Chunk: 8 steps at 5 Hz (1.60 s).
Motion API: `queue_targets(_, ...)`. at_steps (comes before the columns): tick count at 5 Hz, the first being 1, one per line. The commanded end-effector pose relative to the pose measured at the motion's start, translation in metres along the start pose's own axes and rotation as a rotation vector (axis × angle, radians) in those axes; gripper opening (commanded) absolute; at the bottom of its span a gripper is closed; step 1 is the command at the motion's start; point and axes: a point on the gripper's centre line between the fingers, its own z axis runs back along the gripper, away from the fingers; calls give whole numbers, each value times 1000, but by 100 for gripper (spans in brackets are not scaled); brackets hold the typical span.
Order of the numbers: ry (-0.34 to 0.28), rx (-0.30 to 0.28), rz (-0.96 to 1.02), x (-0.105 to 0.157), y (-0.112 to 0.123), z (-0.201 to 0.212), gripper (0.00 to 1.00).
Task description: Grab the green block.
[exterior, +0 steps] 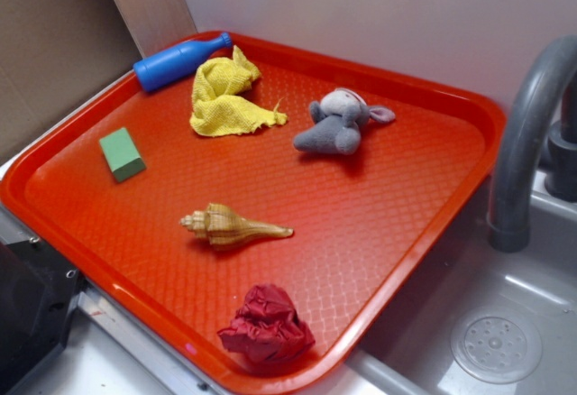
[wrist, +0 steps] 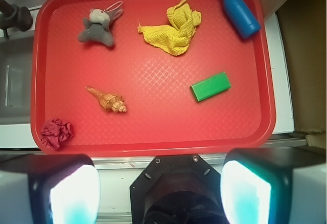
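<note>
So, quick status from my remote seat:

Claw: my claw [wrist: 161,191] sits high above the near edge of the red tray [wrist: 153,147], fingers spread wide with nothing between them. It only shows in the wrist view.

Green block location: the green block [wrist: 210,86] lies flat on the tray's right half in the wrist view, well apart from everything else. In the exterior view it's over by the left rim [exterior: 121,153].

Nearest neighbours: the yellow cloth [wrist: 174,27] and blue bottle [wrist: 237,10] are farther back; the shell [wrist: 107,99], grey plush [wrist: 97,26] and crumpled red cloth [wrist: 56,133] are way off to the other side.

Risk 1: the block sits at an angle, so if I don't rotate the wrist the fingers may land on the corners and skate it across the tray.

Risk 2: it's low and slopes like a wedge, so I reckon a shallow pinch could squirt it out.

Risk 3: coming down too hard would jam the fingertips into the textured tray.

Block looks: small, matte, plain green, rectangular from above, sharp edges.
</note>
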Motion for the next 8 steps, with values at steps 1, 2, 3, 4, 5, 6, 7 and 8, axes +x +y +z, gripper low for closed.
queue_targets(1, 0, 0, 0, 0, 0, 0, 100)
queue_targets(2, -112, -23, 247, 28, 11, -5, 100)
queue_targets(3, -121, -14, 498, 54, 24, -20, 100)
queue_targets(4, -177, 31, 741, 63, 40, -41, 100)
queue_targets(5, -209, 134, 975, 64, 60, -85, 100)
queue_targets(6, -189, 236, 1182, 47, 75, -116, 100)
queue_targets(7, -140, 241, 1175, 47, 83, -146, 100)
queue_targets(8, -101, 253, 1112, 49, 95, -178, 100)
